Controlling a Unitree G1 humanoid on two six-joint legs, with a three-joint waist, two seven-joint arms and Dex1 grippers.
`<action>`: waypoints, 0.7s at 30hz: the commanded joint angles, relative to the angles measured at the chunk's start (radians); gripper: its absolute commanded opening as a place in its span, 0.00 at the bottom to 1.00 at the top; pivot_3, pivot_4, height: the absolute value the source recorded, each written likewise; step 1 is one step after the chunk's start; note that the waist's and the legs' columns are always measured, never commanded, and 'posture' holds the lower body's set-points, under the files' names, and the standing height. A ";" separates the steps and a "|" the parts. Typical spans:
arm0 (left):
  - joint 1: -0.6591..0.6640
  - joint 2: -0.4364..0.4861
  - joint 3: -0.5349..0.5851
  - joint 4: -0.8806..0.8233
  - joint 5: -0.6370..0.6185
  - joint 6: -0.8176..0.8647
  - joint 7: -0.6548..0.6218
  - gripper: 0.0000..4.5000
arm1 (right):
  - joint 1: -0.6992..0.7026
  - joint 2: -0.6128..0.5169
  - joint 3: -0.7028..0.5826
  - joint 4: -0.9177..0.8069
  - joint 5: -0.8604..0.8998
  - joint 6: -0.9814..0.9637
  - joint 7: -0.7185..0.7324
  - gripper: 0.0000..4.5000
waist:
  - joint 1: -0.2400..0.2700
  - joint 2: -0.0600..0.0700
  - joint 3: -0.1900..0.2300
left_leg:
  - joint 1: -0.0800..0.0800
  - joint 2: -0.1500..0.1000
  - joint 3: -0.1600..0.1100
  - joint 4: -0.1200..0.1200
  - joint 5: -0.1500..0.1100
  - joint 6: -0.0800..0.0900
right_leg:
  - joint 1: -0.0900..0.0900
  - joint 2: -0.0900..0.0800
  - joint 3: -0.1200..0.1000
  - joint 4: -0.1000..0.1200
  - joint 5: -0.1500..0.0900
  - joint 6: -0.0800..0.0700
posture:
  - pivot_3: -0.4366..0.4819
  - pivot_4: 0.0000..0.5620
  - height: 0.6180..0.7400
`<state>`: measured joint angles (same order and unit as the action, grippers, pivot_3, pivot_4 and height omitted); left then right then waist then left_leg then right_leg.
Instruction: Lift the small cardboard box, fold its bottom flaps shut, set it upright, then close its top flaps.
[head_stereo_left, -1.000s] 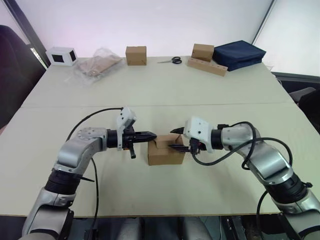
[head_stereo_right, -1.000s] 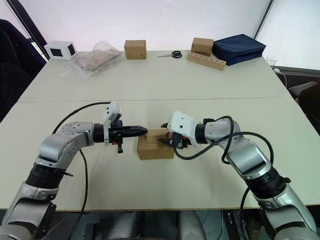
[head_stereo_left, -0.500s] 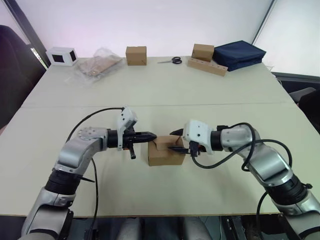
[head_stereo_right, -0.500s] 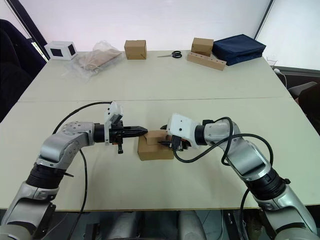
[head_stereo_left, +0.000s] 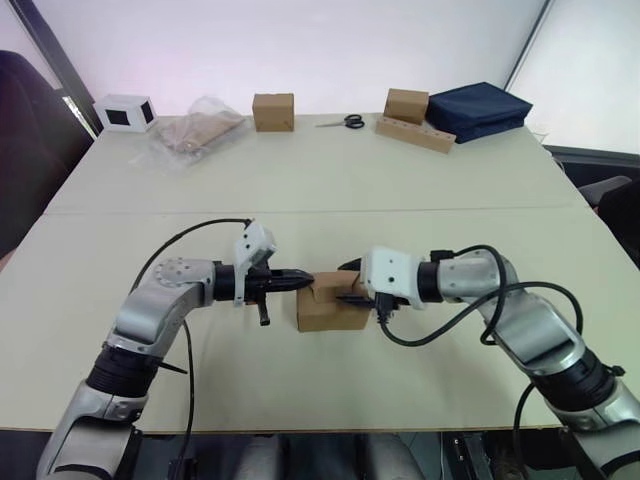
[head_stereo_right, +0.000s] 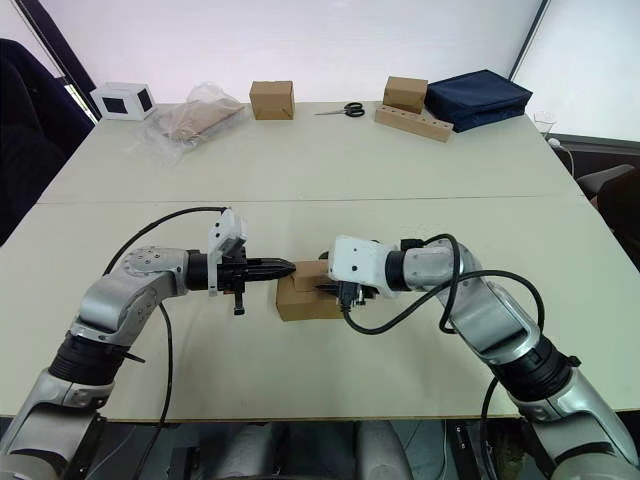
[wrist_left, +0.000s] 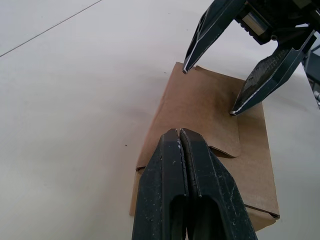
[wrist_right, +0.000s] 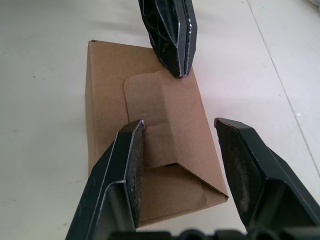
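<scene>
In the left eye view we see the small cardboard box (head_stereo_left: 329, 306) resting on the table (head_stereo_left: 300, 190), toward the near edge and about midway between the left and right edges. Our left gripper (head_stereo_left: 300, 277) reaches in from the left with its two black fingers pressed together and nothing between them, the tip at the box's upper left edge. Our right gripper (head_stereo_left: 350, 282) comes from the right with its fingers parted, one over the far top edge of the box and one lower, at the near side of the top. Along the far edge of the table stand a white box with a dark window (head_stereo_left: 124, 111), a clear-plastic-wrapped cardboard stack (head_stereo_left: 195, 128), a second brown box (head_stereo_left: 272, 110), scissors (head_stereo_left: 344, 121), a third brown box (head_stereo_left: 405, 104) on a long cardboard piece (head_stereo_left: 414, 132), and a dark blue bag (head_stereo_left: 479, 108).

In the left wrist view our clenched left fingers (wrist_left: 186, 190) point at the box's top, where a rounded flap (wrist_left: 200, 115) lies folded down, its near edge slightly lifted. The right gripper's fingertips (wrist_left: 252, 95) sit spread over the far part of that flap.

In the right wrist view our spread right fingers (wrist_right: 131, 170) straddle the flap's crease, and the left gripper's closed tip is at the flap's side.
</scene>
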<state>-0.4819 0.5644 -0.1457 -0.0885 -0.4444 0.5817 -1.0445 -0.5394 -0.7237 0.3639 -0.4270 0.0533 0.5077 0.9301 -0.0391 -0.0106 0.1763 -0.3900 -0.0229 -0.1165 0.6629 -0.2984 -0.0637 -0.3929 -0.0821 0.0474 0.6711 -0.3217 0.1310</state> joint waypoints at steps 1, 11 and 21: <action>0.005 -0.015 -0.001 0.018 0.000 0.014 0.012 0.00 | -0.006 0.006 -0.001 0.020 -0.050 -0.008 -0.031 0.51 | 0.000 0.000 0.000 | 0.000 0.000 0.000 0.000 0.000 0.000 | 0.000 0.000 0.000 0.000 0.000 0.000 | 0.48 0.27 1.00; -0.062 -0.056 0.072 0.076 -0.060 0.068 0.040 0.00 | 0.028 0.028 -0.046 -0.030 0.039 0.051 -0.006 0.51 | -0.002 0.000 0.000 | 0.000 0.000 0.000 0.000 0.000 0.000 | 0.000 0.000 0.000 0.000 0.000 0.000 | 0.48 0.27 1.00; -0.045 -0.030 0.013 0.087 0.002 0.009 -0.010 0.00 | 0.004 0.045 -0.080 -0.046 0.090 0.105 -0.018 0.51 | -0.001 0.000 0.000 | 0.000 0.000 -0.001 0.000 0.000 0.000 | 0.000 0.000 0.000 0.000 0.000 0.000 | 0.48 0.27 1.00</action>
<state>-0.5268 0.5309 -0.1137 0.0011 -0.4512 0.5968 -1.0423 -0.5162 -0.6837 0.3079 -0.4397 0.1354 0.6126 0.9189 -0.0399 -0.0105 0.1761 -0.3899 -0.0229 -0.1171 0.6629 -0.2984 -0.0637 -0.3928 -0.0821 0.0470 0.6707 -0.3217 0.1310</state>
